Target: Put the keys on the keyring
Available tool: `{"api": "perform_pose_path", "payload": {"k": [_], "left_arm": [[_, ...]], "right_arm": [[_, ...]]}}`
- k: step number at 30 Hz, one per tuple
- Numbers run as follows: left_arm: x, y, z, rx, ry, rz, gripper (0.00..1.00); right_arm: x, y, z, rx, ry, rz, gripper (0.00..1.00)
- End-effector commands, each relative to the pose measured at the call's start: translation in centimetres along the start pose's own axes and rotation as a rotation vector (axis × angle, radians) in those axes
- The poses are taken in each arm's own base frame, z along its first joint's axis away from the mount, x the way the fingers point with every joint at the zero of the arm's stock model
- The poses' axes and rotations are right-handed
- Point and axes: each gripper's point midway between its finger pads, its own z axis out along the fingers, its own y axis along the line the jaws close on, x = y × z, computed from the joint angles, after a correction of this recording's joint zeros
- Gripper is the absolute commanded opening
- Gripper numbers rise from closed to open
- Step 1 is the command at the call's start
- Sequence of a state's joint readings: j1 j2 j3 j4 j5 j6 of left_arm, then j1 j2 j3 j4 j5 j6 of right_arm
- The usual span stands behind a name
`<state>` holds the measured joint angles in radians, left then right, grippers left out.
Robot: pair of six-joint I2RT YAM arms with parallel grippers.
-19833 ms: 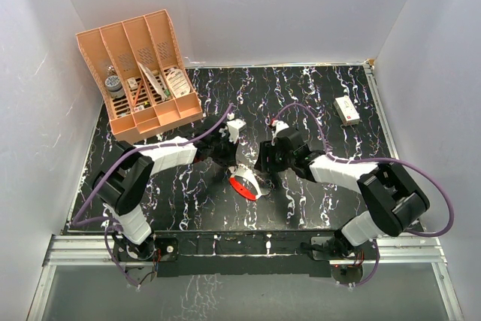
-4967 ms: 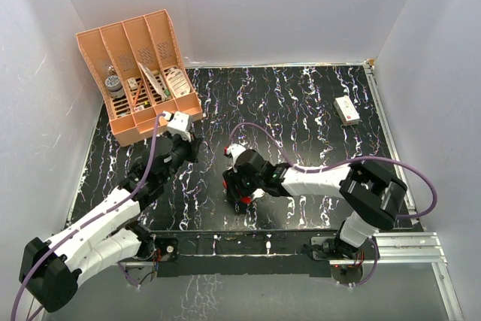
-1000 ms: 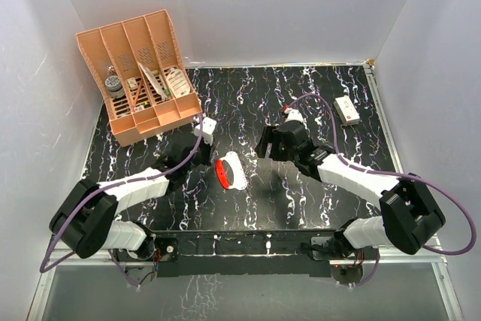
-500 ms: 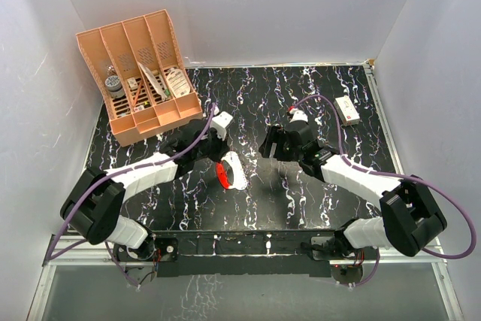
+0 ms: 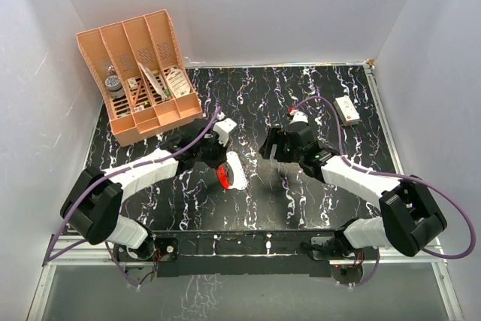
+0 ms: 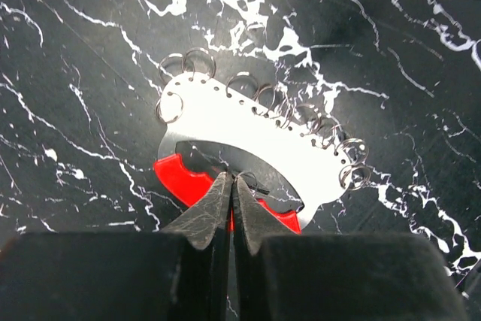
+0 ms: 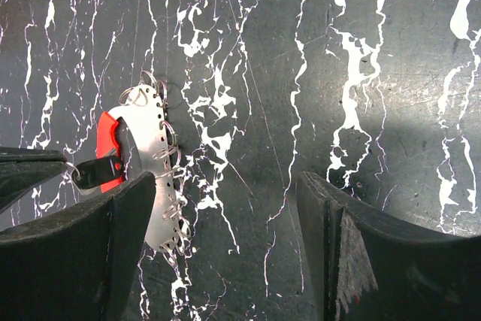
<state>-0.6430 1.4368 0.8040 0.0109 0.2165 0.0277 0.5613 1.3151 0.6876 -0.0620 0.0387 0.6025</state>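
A thin white oval keyring with a thick red crescent edge (image 5: 231, 171) lies on the black marbled surface (image 5: 316, 95) between the two arms. The left arm stretches in low from the keyring's red side. The left claw (image 6: 231, 186) is pinched fully closed in the air above the keyring's red side, probably to work the tiny dark key (image 7: 98, 173) on. I cannot tell whether it is actually pinching the key. The right claw (image 7: 225, 208) hovers wide open and empty beyond the keyring's white side, likely ready to steady it.

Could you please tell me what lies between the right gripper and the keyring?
Nothing but a bare stretch of the black marbled table separates the right gripper from the keyring; the top view shows this most clearly.
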Motion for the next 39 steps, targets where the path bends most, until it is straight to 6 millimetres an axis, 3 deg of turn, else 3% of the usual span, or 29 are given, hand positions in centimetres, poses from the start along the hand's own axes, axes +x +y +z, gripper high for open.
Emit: {"api": "perform_pose_path", "payload": {"k": [1, 12, 27, 33, 39], "left_arm": [[0.9, 0.3, -0.4, -0.027, 0.065, 0.006, 0.0], [1.1, -0.2, 1.3, -0.02, 0.06, 0.034, 0.0], [0.0, -0.7, 1.4, -0.03, 0.003, 0.071, 0.0], [-0.2, -1.8, 1.0, 0.006, -0.009, 0.038, 0.0], [0.1, -3.6, 0.5, 0.049, -0.062, 0.038, 0.19]], "right_arm": [[-1.8, 1.0, -0.3, -0.046, -0.068, -0.011, 0.74], [-1.8, 0.8, -0.4, -0.044, -0.065, -0.008, 0.74], [-1.6, 0.7, -0.5, -0.048, -0.062, -0.006, 0.74], [-1.6, 0.6, -0.6, -0.048, -0.065, -0.009, 0.74], [-2.6, 0.8, -0.8, -0.051, -0.087, -0.012, 0.75]]}}
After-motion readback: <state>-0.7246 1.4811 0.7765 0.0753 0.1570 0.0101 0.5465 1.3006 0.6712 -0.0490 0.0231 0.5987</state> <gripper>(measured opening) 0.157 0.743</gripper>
